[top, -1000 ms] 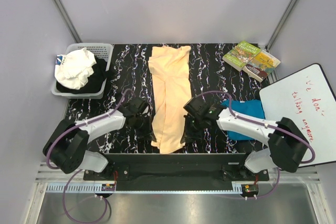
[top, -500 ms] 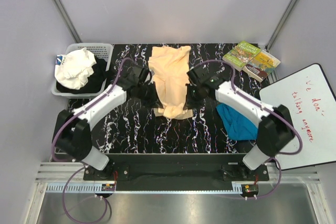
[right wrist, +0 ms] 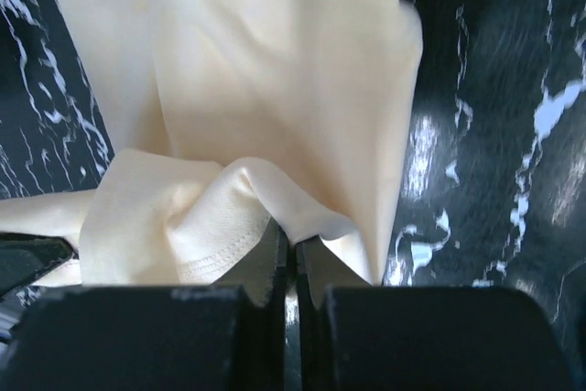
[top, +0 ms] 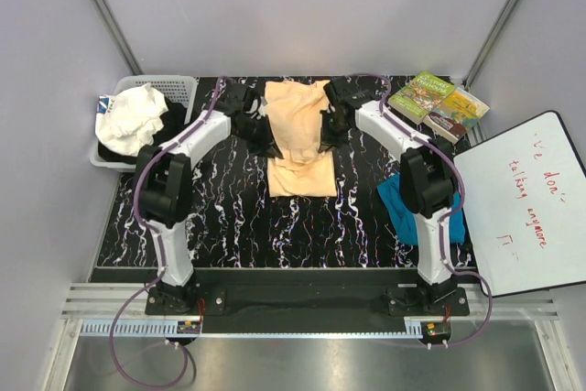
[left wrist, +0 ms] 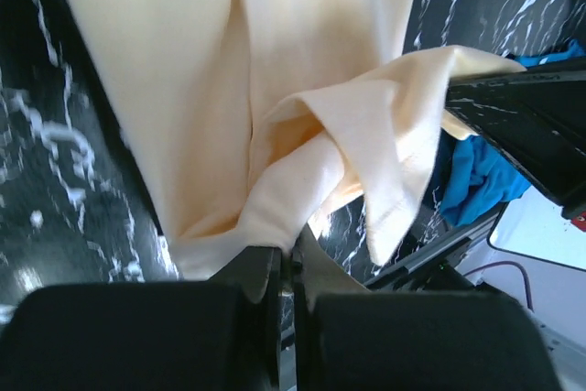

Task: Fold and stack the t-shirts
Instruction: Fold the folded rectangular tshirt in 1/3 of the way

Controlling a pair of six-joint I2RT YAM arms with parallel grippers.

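The pale peach-yellow t-shirt lies at the table's far middle, its near part being doubled back over its middle. My left gripper is shut on the shirt's left hem corner. My right gripper is shut on the right hem corner. Both hold their corners above the shirt's middle. The teal-blue t-shirt lies crumpled at the right, partly hidden behind the right arm. It also shows in the left wrist view.
A white basket with white and black clothes stands at the far left. Two books lie at the far right. A whiteboard lies along the right edge. The table is black marble-patterned.
Both grippers have carried the shirt's near hem away from the arm bases to about the shirt's middle, folding over its near part. Both arms are now stretched out.
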